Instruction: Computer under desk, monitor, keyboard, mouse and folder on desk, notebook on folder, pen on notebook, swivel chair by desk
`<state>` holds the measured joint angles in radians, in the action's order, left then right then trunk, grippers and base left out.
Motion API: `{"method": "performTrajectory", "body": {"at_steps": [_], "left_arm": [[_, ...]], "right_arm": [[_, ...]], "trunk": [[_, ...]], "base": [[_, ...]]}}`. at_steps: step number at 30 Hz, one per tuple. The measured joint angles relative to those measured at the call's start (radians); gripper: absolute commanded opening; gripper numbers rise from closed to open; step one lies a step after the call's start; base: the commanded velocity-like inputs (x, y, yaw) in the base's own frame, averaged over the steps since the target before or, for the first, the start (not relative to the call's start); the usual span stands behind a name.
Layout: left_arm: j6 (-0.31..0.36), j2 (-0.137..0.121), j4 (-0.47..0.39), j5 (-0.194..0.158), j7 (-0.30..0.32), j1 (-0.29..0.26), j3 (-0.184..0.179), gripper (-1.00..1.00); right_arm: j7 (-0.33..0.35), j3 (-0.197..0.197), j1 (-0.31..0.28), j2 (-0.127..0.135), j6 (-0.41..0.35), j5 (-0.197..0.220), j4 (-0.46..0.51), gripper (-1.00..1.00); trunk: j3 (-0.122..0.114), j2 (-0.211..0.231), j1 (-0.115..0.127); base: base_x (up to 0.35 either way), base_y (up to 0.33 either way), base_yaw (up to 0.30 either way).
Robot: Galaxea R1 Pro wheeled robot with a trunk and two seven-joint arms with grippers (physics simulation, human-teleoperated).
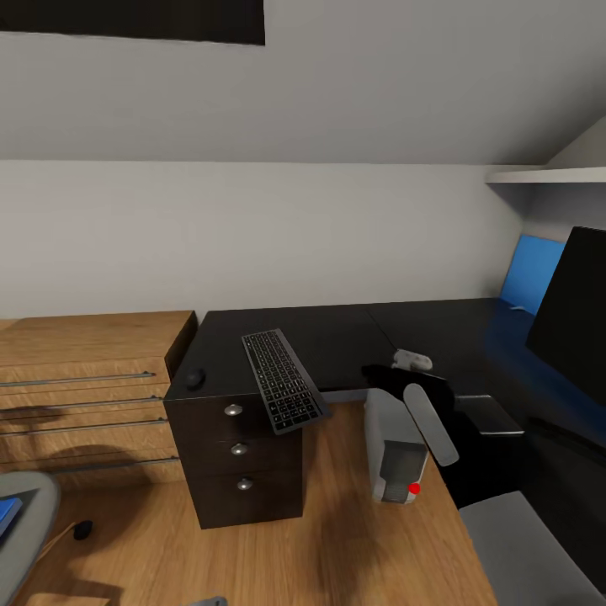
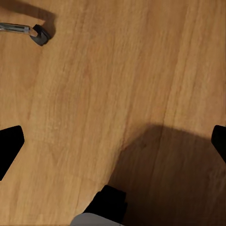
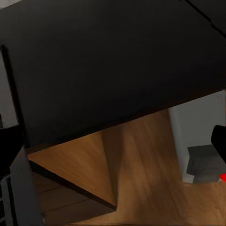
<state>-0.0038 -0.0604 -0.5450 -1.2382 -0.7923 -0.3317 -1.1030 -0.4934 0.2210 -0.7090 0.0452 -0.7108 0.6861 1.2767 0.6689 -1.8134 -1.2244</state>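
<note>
Head view: keyboard (image 1: 283, 380) at frame centre overhangs the desk (image 1: 337, 332) edge above the drawers; a nudge could tip it off. Mouse (image 1: 195, 378) sits left of it, computer (image 1: 394, 450) below to the right. Left wrist view: jaws spread wide, empty, over floor (image 2: 113, 94). Right wrist view: both fingertips visible; opening wide.

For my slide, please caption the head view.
Keyboard overhanging the black desk edge, mouse beside it, computer below.
</note>
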Motion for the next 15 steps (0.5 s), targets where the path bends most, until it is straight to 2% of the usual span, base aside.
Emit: {"method": "performTrajectory", "body": {"at_steps": [6, 15], "left_arm": [[-0.03, 0.004, 0.017, 0.025, 0.0, 0.0, -0.004, 1.0], [-0.076, 0.005, 0.022, 0.033, -0.001, 0.0, -0.005, 1.0]], "right_arm": [[0.005, 0.0, 0.0, -0.008, 0.007, 0.035, 0.008, 1.0], [0.002, 0.0, 0.0, -0.01, 0.01, 0.036, 0.012, 1.0]], "trunk": [[0.0, 0.0, 0.0], [0.0, 0.0, 0.0]], "base": [[0.0, 0.0, 0.0], [0.0, 0.0, 0.0]]}}
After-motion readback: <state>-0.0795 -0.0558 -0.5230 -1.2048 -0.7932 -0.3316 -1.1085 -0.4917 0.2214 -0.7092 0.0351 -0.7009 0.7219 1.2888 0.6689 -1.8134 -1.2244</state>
